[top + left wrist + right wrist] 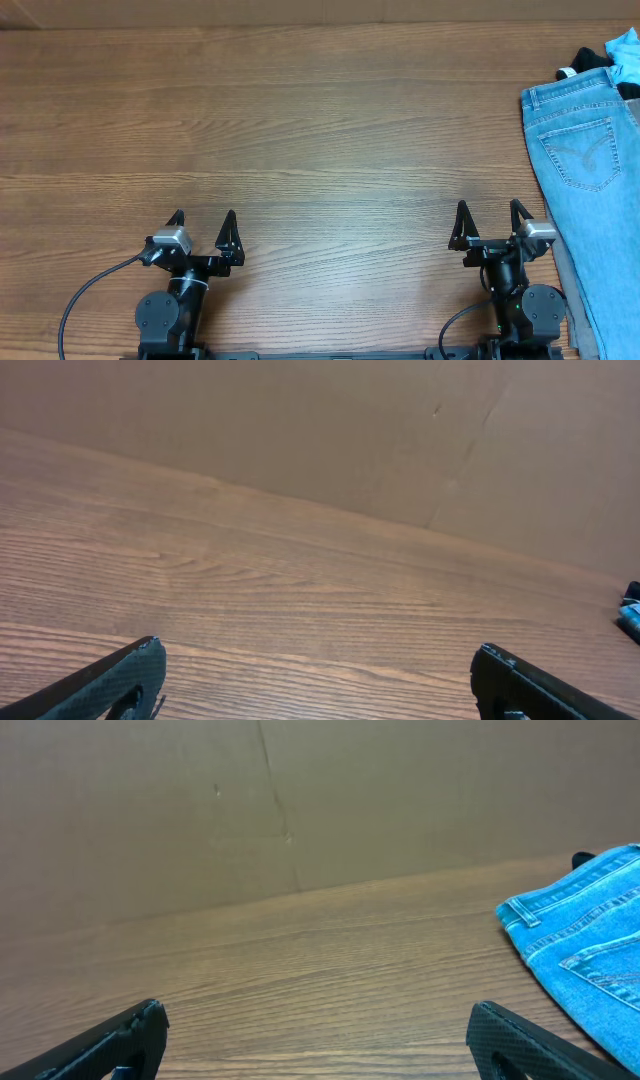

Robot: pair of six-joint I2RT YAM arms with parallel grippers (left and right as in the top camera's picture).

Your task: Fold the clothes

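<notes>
Both released, left pincer [204,215], right pincer [489,205], jeans [590,150] flat, possibly atop grey trousers [562,275]

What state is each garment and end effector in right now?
Left end effector: open, empty.
Right end effector: open, empty, just left of the jeans.
Jeans: folded in half lengthwise, lying flat, back pocket up.
Grey trousers: only an edge shows beside the jeans; fold state unclear.
Small garments: black, white and cyan, bunched beyond the waistband.
</notes>
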